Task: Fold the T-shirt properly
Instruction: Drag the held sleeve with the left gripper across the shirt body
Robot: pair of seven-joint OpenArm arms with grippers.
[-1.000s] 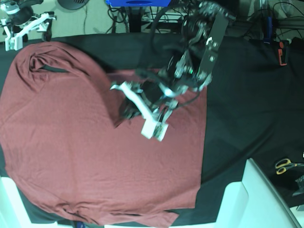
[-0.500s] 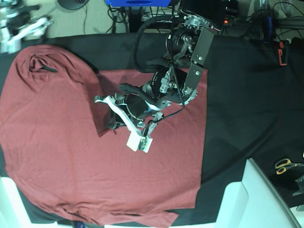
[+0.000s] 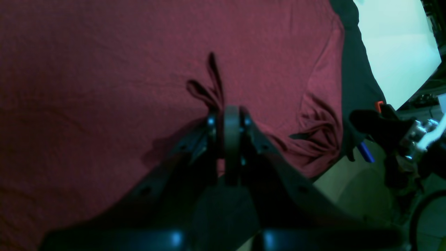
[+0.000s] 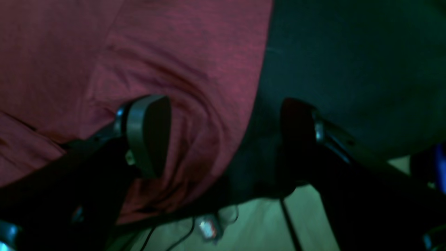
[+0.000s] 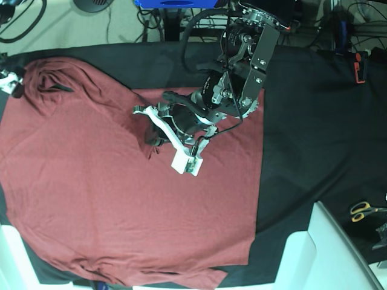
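L hand (image 3: 231, 115) clamped on T-shirt (image 5: 91, 199) mid-fabric — R hand (image 4: 226, 136) apart over its edge; shirt maroon, spread, creased.

Left arm (image 5: 242, 66) blocks shirt (image 5: 91, 205) centre; cloth (image 5: 314, 121) right of it open; scissors (image 5: 364, 209) & white bin (image 5: 326, 254) crowd bottom-right corner.

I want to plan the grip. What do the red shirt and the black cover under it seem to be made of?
The T-shirt looks like thin, soft, matte knit: it bunches into fine wrinkles near the shut left gripper. The black table cloth seems a smooth, matte woven fabric lying flat; its exact fibre cannot be told.
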